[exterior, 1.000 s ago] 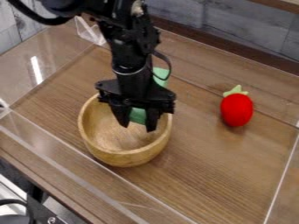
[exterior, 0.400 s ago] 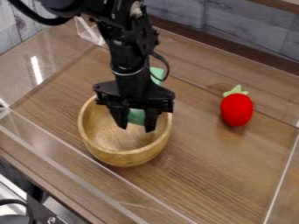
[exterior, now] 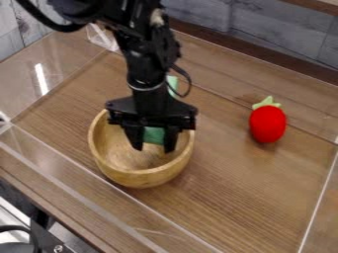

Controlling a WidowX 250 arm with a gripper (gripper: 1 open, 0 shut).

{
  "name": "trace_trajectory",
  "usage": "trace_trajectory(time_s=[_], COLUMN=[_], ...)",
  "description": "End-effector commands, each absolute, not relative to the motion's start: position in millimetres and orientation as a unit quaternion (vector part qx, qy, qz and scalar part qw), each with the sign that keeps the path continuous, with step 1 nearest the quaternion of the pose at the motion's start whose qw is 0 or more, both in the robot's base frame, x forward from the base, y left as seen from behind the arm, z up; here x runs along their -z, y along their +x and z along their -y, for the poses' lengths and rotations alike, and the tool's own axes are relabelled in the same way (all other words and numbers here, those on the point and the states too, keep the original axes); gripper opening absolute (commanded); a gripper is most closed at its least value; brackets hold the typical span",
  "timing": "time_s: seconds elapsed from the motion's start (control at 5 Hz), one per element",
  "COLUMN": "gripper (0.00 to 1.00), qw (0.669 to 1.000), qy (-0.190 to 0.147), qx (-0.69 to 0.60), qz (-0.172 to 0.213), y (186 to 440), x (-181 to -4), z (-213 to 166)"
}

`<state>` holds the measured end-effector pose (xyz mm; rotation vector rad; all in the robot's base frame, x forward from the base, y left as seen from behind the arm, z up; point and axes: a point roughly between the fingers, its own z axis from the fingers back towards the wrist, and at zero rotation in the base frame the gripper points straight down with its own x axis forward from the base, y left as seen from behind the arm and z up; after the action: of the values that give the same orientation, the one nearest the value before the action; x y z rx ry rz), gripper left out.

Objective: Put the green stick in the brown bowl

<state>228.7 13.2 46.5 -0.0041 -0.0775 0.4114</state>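
The green stick (exterior: pixel 156 135) is between the fingers of the gripper (exterior: pixel 154 142), over the brown bowl (exterior: pixel 137 182), toward the side of its rim farther from me. From my camera I see it pinched, its lower part showing between the fingertips. Most of it is covered by the fingers, so I can't read its long axis well; it looks more upright than flat, though I wouldn't swear to it. Nor can I tell whether its low end touches the wood.

What the next move turns on is straight down: the bowl's floor lies beneath the stick and toward the near rim. I judge a small lowering, perhaps eased toward the near rim, and then a release would finish this. The far wall is the thing to watch, since the stick or a finger could catch on it.

Behind the gripper the upper part of the green stick (exterior: pixel 172 84) shows. The red strawberry-shaped toy (exterior: pixel 268 124) sits well apart, toward the right edge of the counter (exterior: pixel 244 188), out of the way.
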Motion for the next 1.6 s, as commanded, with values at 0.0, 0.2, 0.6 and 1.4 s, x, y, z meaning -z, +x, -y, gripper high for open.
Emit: trace_trajectory(time_s=[0.0, 0.2, 0.6, 1.4], gripper=[0.00, 0.00, 0.00, 0.00], qw=[0.979, 0.973, 0.961, 0.958], qy=[-0.001, 0.000, 0.003, 0.004], qx=[-0.195, -0.225, -0.272, -0.283], qz=[0.052, 0.050, 0.047, 0.046], y=[242, 247, 257, 269], x=[-49.7, -51.9, -56.6, -66.8], z=[-4, 0, 5, -5])
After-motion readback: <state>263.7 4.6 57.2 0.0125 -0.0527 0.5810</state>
